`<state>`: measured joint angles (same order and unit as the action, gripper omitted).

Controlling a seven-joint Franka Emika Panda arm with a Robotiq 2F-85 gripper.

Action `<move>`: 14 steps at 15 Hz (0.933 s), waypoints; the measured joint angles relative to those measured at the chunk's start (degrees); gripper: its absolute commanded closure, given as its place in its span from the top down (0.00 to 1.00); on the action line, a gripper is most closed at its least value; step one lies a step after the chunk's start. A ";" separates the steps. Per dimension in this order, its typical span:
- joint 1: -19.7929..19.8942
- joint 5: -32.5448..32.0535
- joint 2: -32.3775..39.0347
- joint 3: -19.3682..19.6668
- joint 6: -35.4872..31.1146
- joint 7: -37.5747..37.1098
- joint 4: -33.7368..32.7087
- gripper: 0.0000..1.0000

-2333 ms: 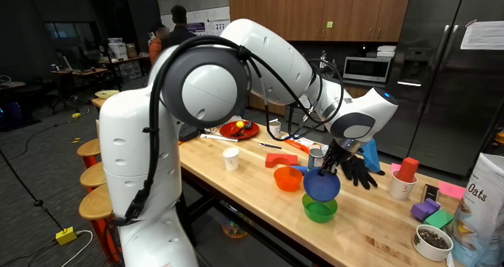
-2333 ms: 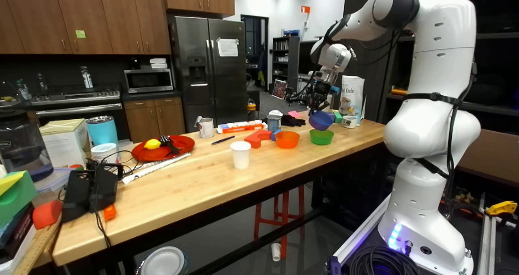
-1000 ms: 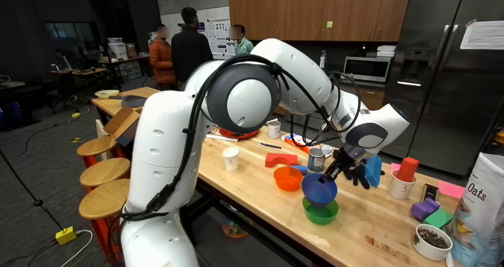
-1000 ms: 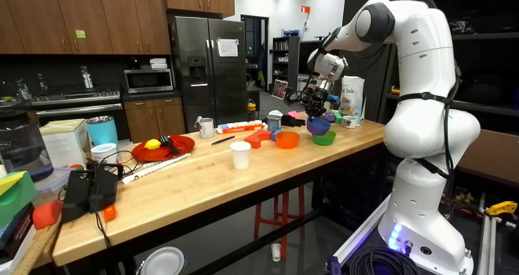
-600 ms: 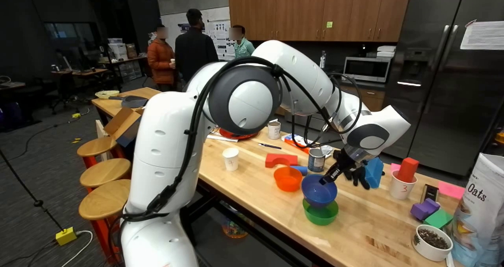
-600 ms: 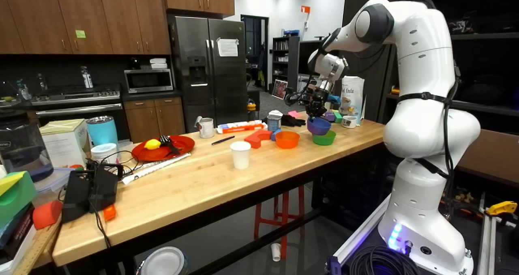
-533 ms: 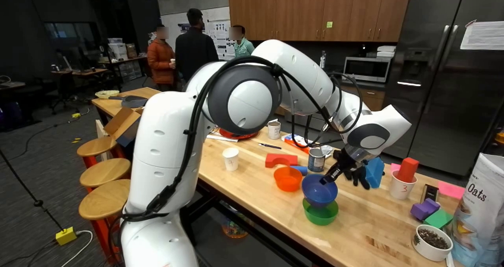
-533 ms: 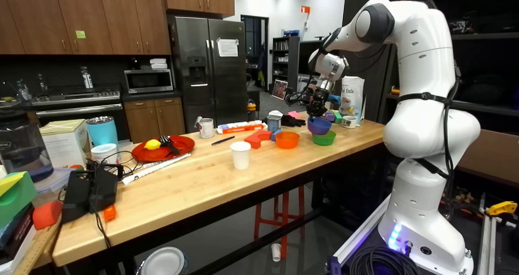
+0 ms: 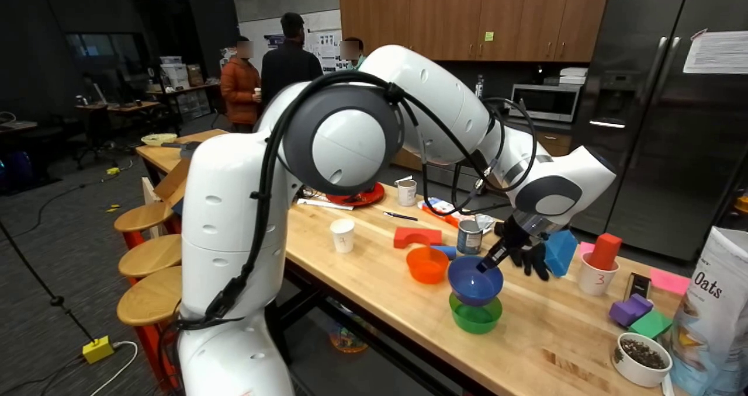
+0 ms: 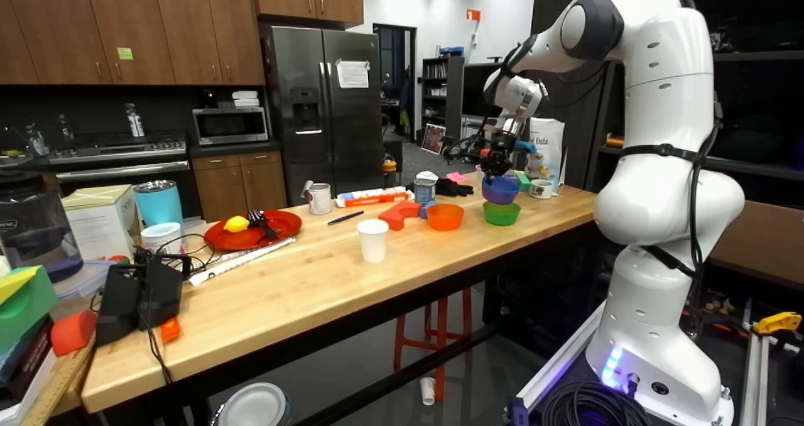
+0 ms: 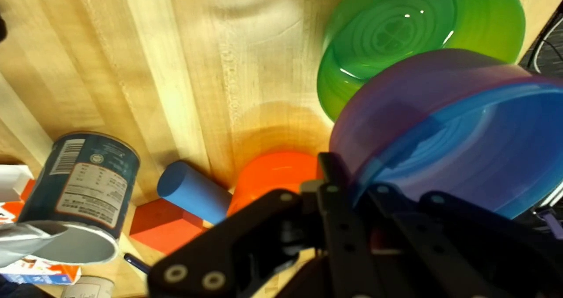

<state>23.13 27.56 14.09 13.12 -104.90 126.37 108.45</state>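
My gripper [image 9: 485, 266] is shut on the rim of a blue bowl [image 9: 472, 285], one finger inside it and one outside. Purplish and tilted in the wrist view, the blue bowl [image 11: 466, 126] shows nothing inside its visible part. A green bowl [image 11: 396, 30] stands upright on the table below, partly covered by the blue one. An exterior view shows a slim gap between the blue bowl [image 10: 500, 190] and the green bowl [image 10: 501, 215]. Beside them sits an orange bowl [image 9: 428, 266]. The fingertip inside the blue bowl is hard to make out.
Behind the bowls are an opened can [image 9: 469, 238], a red arch block [image 9: 417, 237], a blue cylinder [image 11: 193, 190] and black gloves [image 9: 534, 261]. A numbered cup [image 9: 597, 278], an oats bag [image 9: 710, 308] and a white cup [image 9: 343, 236] also stand on the table.
The blue bowl came down low over the green bowl, stayed there briefly, and has now risen slightly in my grip. The arm has drawn back a little. The green bowl shifted slightly earlier.
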 measured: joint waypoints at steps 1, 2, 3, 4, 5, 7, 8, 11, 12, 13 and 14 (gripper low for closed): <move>-0.01 -0.02 -0.22 0.00 0.00 -0.26 0.41 0.02; -0.02 -0.09 -0.29 0.00 0.01 -0.79 0.79 0.02; -0.02 -0.12 -0.30 0.00 0.01 -1.43 1.18 0.02; -0.02 -0.14 -0.30 0.00 0.01 -2.35 1.62 0.02; -0.02 -0.15 -0.30 0.05 0.01 -3.43 2.09 0.02; -0.02 -0.17 -0.32 0.28 -0.07 -5.80 3.02 0.02; -0.01 -0.18 -0.37 0.42 -0.21 -7.06 3.49 0.02; -0.01 -0.22 -0.40 0.96 -1.35 -11.05 4.40 0.02; -0.01 -0.24 -0.44 1.11 -2.07 -12.38 4.61 0.02; -0.01 -0.24 -0.49 1.23 -2.97 -13.58 4.78 0.02; -0.01 -0.26 -0.54 1.36 -3.89 -14.78 4.88 0.02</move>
<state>23.13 27.30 13.54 14.47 -108.78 111.59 113.33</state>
